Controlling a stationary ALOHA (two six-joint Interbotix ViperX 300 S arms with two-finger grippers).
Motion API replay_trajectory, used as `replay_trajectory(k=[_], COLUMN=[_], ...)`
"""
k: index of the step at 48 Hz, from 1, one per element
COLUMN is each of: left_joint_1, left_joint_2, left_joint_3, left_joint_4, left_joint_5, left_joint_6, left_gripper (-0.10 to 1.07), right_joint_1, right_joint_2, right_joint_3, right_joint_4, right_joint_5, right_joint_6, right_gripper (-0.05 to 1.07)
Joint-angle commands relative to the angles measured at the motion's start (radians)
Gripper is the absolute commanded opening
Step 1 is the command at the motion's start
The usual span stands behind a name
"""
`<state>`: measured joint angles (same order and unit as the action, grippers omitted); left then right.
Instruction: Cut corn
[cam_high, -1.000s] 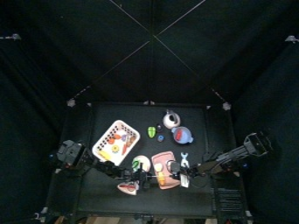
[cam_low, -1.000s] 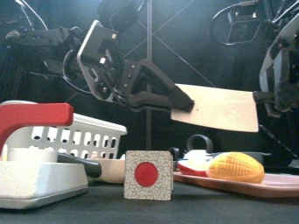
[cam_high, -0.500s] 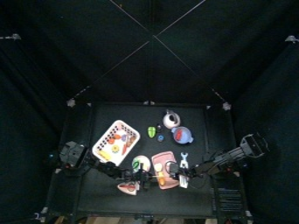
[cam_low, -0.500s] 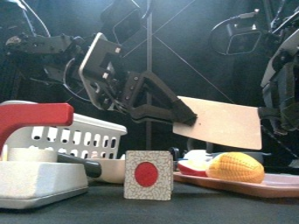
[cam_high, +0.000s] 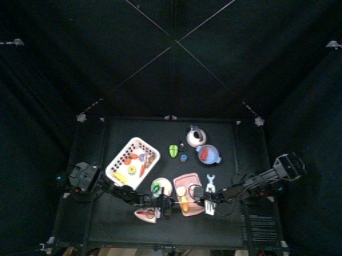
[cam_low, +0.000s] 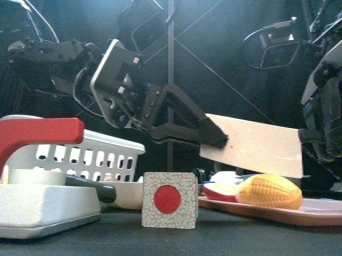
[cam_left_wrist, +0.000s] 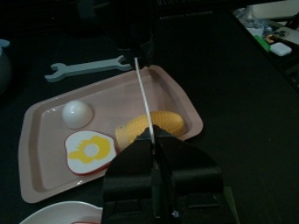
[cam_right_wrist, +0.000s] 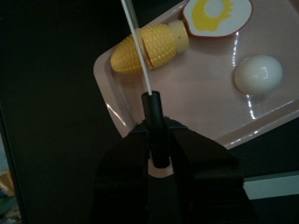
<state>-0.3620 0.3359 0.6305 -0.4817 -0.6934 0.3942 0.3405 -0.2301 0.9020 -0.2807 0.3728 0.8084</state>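
Left end effector clenched on cleaver, blade poised above corn. Corn lies on pink tray, at 3 o'clock from egg. Likely light, rounded, prone to roll; steady its end. Right end effector grips the cleaver's black handle.

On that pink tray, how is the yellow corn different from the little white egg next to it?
The corn is yellow, long and ribbed; the white egg is plain, smooth and round. The corn is clearly bigger than the egg. The corn lies directly under the knife blade, while the egg sits off to the side. Both rest on the pink tray.
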Motion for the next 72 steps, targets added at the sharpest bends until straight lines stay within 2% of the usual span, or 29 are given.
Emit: replay_trajectory(k=[1, 22, 35, 52, 72], left_joint_1=[-0.034, -0.031, -0.025, -0.021, -0.017], left_joint_2=[-0.011, 0.014, 0.014, 0.020, 0.037], left_joint_3=[-0.011, -0.011, -0.015, -0.023, -0.037], left_joint_4=[0.005, 0.002, -0.005, -0.005, -0.005], left_joint_5=[0.000, 0.014, 0.075, 0.161, 0.198], left_joint_6=[0.003, 0.003, -0.011, -0.040, -0.040], left_gripper=[0.34, 0.34, 0.34, 0.34, 0.34], right_joint_1=[-0.008, -0.011, -0.011, -0.011, -0.011], right_joint_2=[-0.005, -0.002, -0.002, 0.014, 0.058], right_joint_3=[0.000, 0.005, 0.005, 0.005, 0.000], right_joint_4=[0.005, 0.009, 0.026, 0.028, 0.028], right_joint_5=[0.005, 0.009, 0.072, 0.067, 0.035], right_joint_6=[0.006, 0.008, 0.006, 0.006, 0.006], right_gripper=[0.43, 0.43, 0.43, 0.43, 0.43])
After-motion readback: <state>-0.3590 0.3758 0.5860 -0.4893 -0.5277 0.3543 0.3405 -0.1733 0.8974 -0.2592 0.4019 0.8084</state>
